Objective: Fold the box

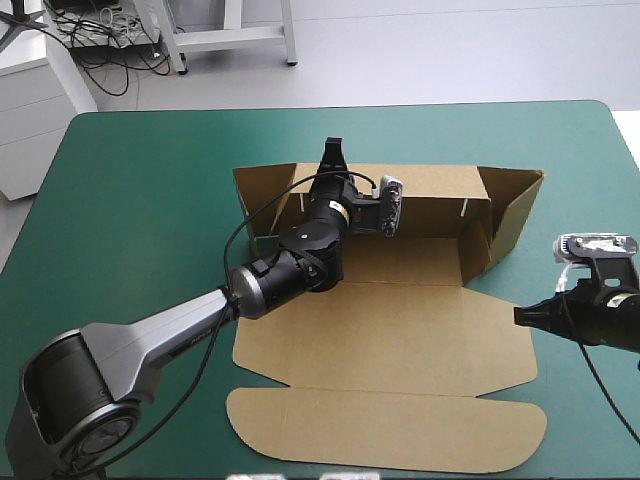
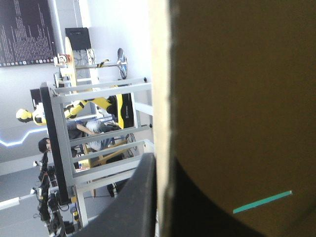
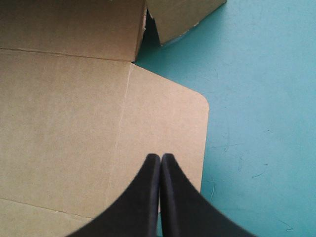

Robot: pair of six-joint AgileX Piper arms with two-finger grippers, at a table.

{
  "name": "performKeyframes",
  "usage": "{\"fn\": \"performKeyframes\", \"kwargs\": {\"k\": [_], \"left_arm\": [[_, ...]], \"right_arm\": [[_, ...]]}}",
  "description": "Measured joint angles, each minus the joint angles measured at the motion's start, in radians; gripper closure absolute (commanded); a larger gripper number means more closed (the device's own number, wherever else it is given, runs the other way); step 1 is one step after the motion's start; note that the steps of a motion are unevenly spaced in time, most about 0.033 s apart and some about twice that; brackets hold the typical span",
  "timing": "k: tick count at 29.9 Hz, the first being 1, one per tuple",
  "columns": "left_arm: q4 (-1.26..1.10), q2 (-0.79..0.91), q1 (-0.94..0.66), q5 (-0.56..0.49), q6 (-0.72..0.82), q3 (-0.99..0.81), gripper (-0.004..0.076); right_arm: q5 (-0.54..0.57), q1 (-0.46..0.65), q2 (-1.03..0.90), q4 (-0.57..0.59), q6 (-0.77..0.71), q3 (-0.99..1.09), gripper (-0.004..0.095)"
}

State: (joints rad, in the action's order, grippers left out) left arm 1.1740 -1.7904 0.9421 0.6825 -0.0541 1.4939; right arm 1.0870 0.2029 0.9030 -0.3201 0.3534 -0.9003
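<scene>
Left gripper point(image 1: 333, 148), upper centre, pinches the box's point(image 1: 400, 340) rear wall, probably steadying it; right gripper point(image 1: 520, 316), fingers together, hovers mid-right.

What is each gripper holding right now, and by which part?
The left gripper is shut on the box, pinching the top edge of its raised far wall. The right gripper holds nothing, shut over the lid.

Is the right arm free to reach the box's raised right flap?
Probably yes: nothing stands between the right gripper and the flap, only flat lid and teal-green cover; the left gripper is at the far wall.
</scene>
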Motion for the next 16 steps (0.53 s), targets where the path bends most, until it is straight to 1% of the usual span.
{"fn": "performKeyframes", "kwargs": {"k": [4, 13, 14, 16], "left_arm": [[0.047, -0.014, 0.0, -0.033, 0.035, 0.0, 0.0734], [0.245, -0.077, 0.0, -0.042, 0.243, -0.002, 0.0734], [0.255, -0.08, 0.0, -0.042, 0.251, -0.002, 0.0734], [0.269, -0.084, 0.0, -0.042, 0.262, -0.002, 0.0734]], "right_arm": [[-0.003, 0.0, 0.0, -0.002, 0.0, 0.0, 0.0924], [-0.006, 0.0, 0.0, -0.006, -0.004, 0.0, 0.0917], [-0.01, 0.0, 0.0, -0.006, -0.011, 0.0, 0.0902], [-0.022, 0.0, 0.0, -0.005, -0.051, 0.0, 0.0828]]}}
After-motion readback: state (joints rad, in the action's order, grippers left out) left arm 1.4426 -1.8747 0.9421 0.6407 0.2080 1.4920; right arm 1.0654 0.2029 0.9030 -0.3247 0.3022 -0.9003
